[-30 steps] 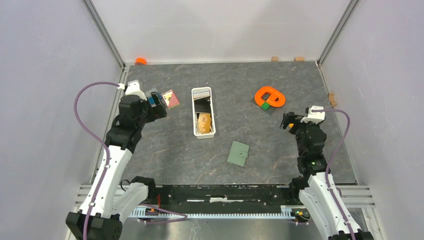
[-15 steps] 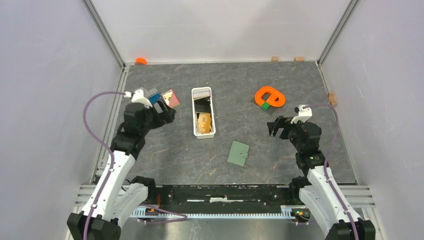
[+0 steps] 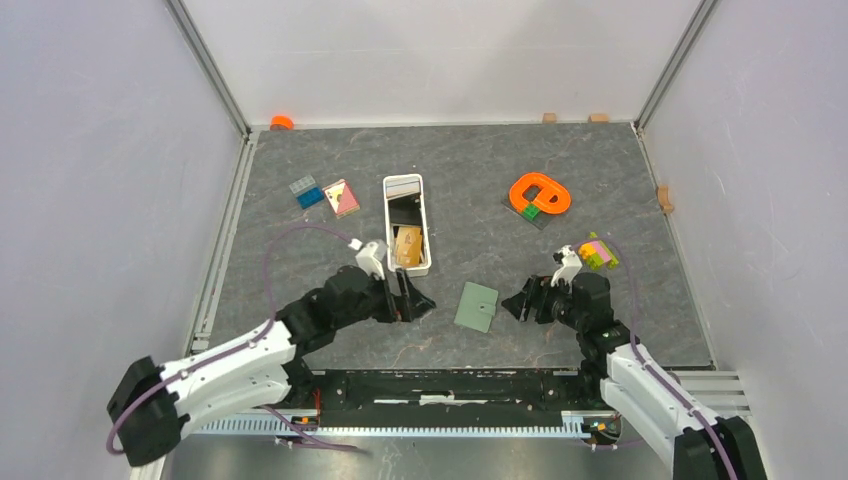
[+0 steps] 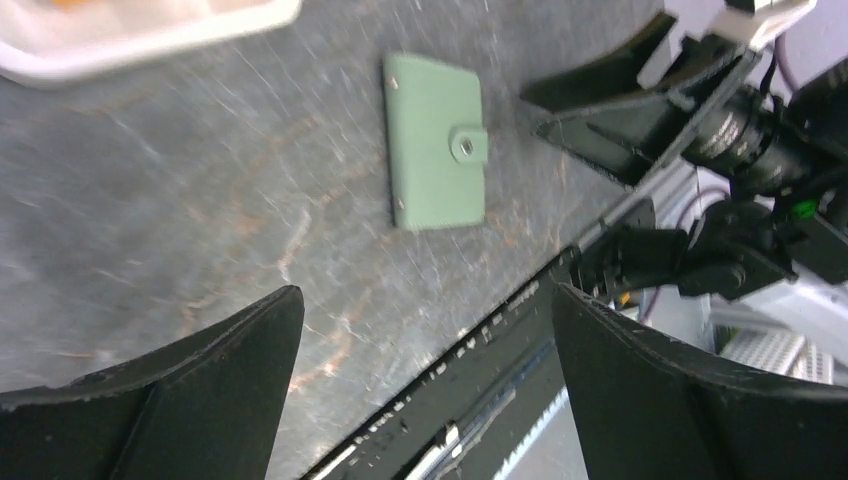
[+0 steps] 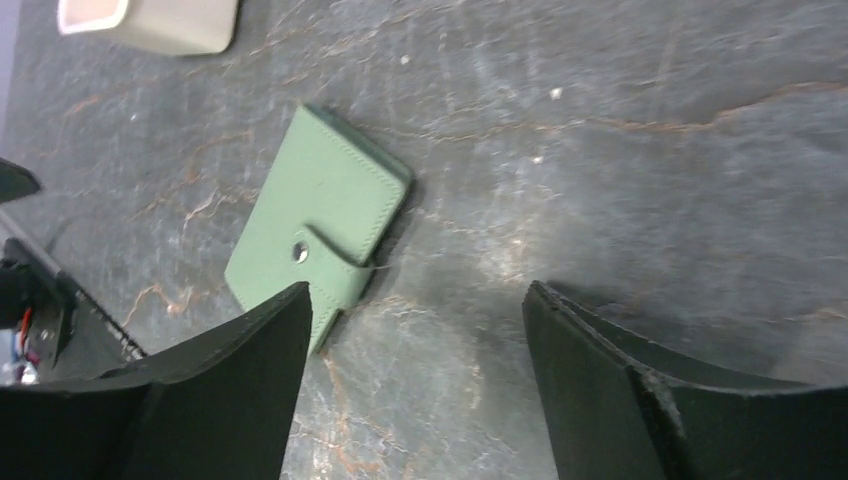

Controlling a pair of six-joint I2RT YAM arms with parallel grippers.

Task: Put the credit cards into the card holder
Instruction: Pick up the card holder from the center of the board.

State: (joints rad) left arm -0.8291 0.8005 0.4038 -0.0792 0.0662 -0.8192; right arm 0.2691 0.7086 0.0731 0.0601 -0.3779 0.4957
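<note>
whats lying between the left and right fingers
The closed green card holder lies flat between the left fingers and the right fingers; the top view shows it best.

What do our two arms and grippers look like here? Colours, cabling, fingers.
Both arms match: left arm and right arm have white lower shells and black joints nearer the wrist, each trailing a purple cable. A white camera block tops each wrist. Left gripper and right gripper have black, flat, wedge-shaped fingers.

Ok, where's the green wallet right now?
In the top view the wallet lies shut between the left gripper and the right gripper, just in front and right of the white tray.
</note>
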